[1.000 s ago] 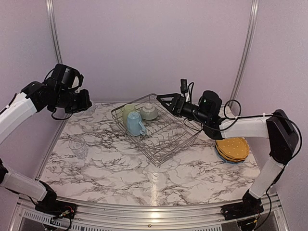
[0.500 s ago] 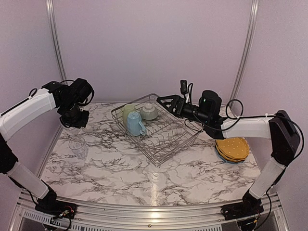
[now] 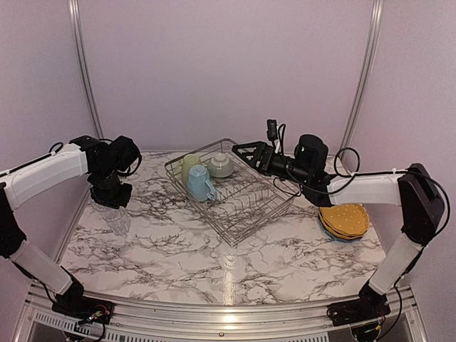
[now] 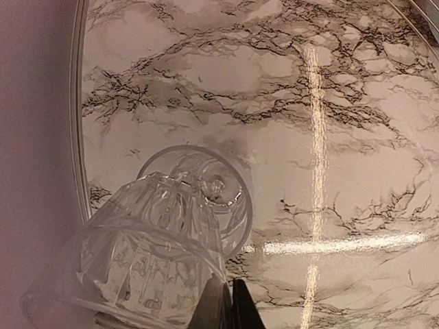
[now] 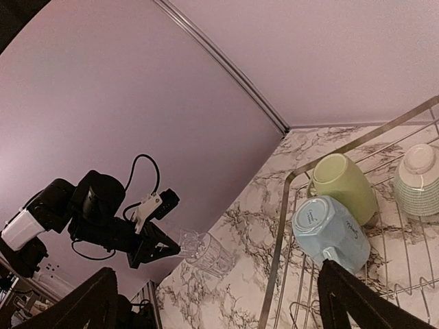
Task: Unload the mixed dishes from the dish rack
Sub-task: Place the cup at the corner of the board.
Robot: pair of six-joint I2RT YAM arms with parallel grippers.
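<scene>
Unloading looks partway done: plates (image 3: 345,219) stacked at right, clear glass (image 3: 115,217) on the table (image 3: 178,249) at left, my left gripper (image 4: 225,305) holding a second one by the rim just above it. Right gripper (image 3: 239,148), spread wide, hovers over the dish rack (image 3: 242,214); next I'd take the upside-down pale green bowl (image 3: 221,165)

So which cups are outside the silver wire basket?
The two clear glasses at the left, one on the marble table and one held above it by my left gripper. The light blue mug and pale green cup sit inside the basket.

A marble-patterned table (image 3: 214,263) stands against plain lilac walls (image 3: 214,71).
</scene>
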